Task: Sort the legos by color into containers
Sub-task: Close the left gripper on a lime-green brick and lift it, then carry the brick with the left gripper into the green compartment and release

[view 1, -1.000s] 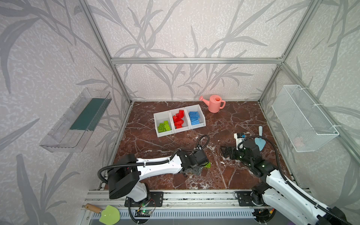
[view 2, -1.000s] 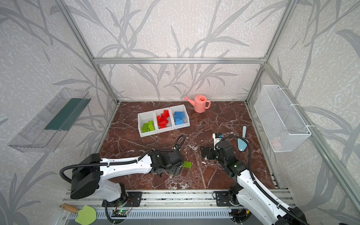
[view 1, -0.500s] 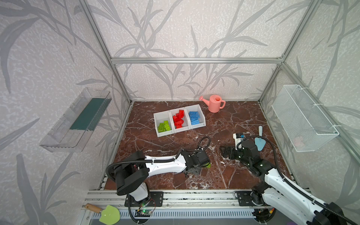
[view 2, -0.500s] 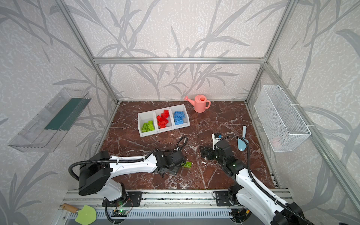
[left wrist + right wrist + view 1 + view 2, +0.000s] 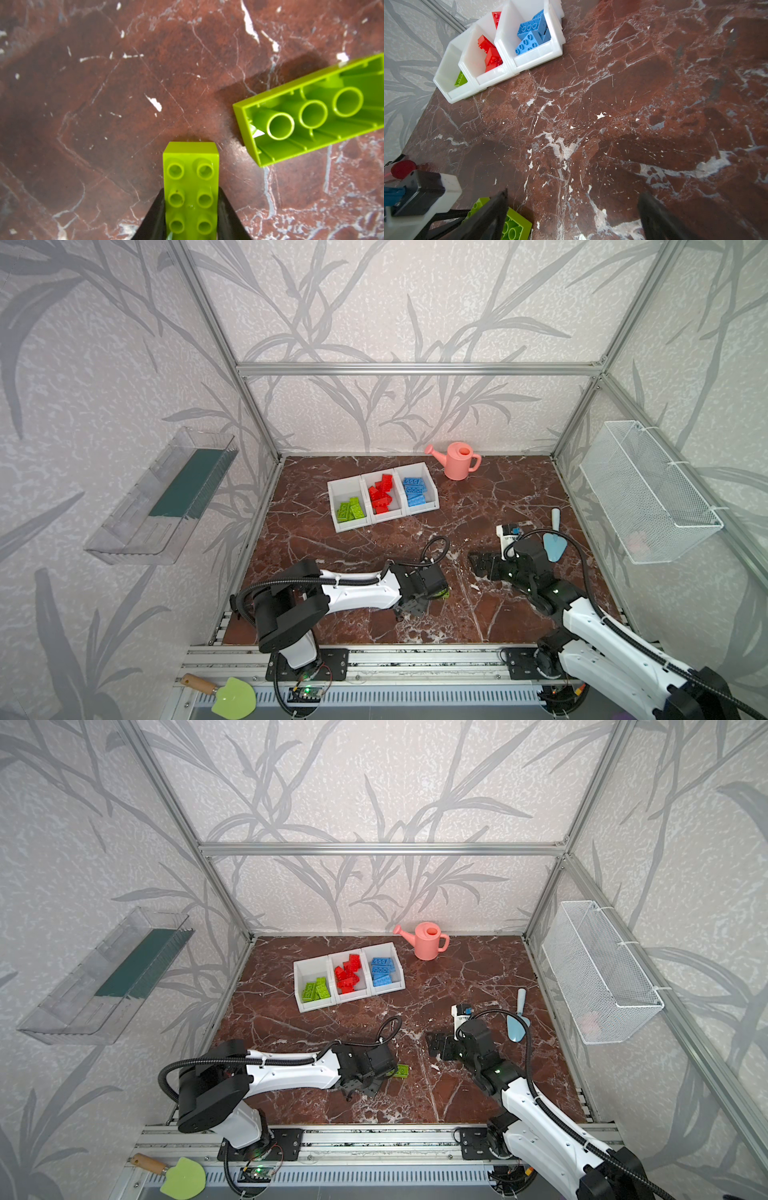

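Right now we see the left gripper (image 5: 191,195) clamped on a lime brick (image 5: 190,164). In the left wrist view its 2 black fingers (image 5: 153,218) press the brick's 2 long sides, studs facing up. The long axis runs straight out along the line of the fingers, so the front part pokes past the tips. Whether the brick rests on the marble table (image 5: 104,104) or sits barely above it, we cannot tell.

Another lime brick (image 5: 311,112) lies hollow side up just beside it, not touching and skewed to it, so we judge a straight lift should clear it.

The containers (image 5: 433,499) stand farther back on the table. The green bin (image 5: 332,499) is the leftmost of the 3 in both top views, well apart from the jaws. The right gripper (image 5: 571,216) hangs wide open and empty over bare table. We take it the carry belongs to the left arm: up, then back and a little left.
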Robot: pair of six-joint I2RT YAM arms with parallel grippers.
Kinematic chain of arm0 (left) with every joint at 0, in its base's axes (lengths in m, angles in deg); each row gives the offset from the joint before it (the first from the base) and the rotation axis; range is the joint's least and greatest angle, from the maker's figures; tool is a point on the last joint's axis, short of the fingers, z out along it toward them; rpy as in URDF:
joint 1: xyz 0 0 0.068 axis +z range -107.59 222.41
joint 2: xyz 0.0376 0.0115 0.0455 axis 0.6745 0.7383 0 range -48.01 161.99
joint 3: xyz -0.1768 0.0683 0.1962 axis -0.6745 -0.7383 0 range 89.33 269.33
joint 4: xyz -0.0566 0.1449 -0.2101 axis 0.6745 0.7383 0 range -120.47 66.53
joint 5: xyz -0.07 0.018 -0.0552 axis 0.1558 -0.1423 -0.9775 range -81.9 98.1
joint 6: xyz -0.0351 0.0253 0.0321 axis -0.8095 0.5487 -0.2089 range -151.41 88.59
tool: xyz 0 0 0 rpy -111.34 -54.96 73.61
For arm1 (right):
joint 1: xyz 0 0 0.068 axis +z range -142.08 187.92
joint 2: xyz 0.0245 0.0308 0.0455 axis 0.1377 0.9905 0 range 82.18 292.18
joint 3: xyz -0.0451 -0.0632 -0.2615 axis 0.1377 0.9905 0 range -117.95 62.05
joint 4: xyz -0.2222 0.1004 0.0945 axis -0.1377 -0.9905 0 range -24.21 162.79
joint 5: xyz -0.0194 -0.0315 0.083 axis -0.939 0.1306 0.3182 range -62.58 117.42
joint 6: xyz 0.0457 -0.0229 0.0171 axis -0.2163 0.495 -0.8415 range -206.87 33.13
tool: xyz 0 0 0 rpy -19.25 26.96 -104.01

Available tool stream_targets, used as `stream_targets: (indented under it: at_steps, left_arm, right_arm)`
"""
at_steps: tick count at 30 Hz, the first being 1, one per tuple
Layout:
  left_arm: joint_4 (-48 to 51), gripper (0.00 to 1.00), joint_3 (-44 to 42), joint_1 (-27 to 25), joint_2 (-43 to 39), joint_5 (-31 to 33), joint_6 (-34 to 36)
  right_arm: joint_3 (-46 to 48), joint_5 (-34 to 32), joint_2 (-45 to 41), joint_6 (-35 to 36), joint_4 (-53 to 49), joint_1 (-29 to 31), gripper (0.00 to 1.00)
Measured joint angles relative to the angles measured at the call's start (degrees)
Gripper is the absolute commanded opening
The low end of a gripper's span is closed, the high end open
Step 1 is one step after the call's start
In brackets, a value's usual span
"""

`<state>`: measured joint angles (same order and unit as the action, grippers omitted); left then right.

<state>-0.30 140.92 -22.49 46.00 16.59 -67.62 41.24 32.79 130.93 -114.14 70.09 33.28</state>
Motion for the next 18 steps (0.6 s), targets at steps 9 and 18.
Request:
stream_targets:
  at_steps: [9, 18]
  left_arm:
    - [1.7, 0.21, 0.1, 4.8, -7.8, 0.7, -0.4]
    - [4.9, 0.23, 6.7, 21.2, -13.7, -0.9, 2.0]
  right_arm:
    - [1.2, 0.9, 1.8, -0.4, 2.8, 0.0, 0.98]
    - [1.2, 5.2, 7.5, -0.8, 6.1, 0.0, 0.98]
